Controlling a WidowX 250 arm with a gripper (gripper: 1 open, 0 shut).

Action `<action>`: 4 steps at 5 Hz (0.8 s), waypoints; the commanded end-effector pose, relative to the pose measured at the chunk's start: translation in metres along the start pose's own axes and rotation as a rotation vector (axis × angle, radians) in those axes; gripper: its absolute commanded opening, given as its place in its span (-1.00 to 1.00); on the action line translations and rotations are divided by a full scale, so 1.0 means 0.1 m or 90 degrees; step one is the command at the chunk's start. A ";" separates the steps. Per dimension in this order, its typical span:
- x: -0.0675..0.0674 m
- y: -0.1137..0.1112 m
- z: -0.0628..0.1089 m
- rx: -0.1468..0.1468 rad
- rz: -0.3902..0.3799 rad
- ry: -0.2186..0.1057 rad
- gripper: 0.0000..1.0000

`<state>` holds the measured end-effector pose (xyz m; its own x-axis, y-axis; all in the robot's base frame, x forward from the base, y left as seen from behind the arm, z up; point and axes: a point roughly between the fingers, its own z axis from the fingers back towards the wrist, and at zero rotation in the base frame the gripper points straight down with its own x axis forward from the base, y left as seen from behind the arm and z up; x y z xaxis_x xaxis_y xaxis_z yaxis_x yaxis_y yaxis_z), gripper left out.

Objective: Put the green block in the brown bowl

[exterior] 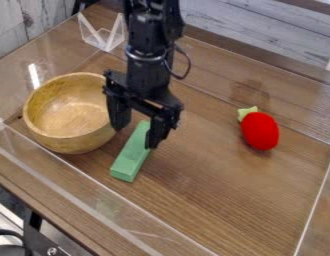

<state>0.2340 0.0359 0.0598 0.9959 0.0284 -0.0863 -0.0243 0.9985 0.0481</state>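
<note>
The green block [129, 158] lies flat on the wooden table, just right of the brown bowl [72, 111], its long axis running from near-left to far-right. My gripper [141, 128] points straight down over the block's far end, open, with one finger on each side of it. The fingertips hang low around the block's upper part and hide that end. Nothing is held. The bowl is round, light wood, and holds nothing.
A red strawberry-like toy [260, 129] sits at the right of the table. A clear plastic stand [101, 35] is at the back left. Low transparent walls [74, 195] edge the table.
</note>
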 end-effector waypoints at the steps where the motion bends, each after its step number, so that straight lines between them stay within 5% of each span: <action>1: 0.06 0.03 -0.04 0.004 0.013 -0.025 1.00; 4: 0.12 0.02 -0.22 0.001 0.025 -0.039 1.00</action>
<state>0.2401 0.0363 0.0311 0.9972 0.0543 -0.0510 -0.0517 0.9974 0.0503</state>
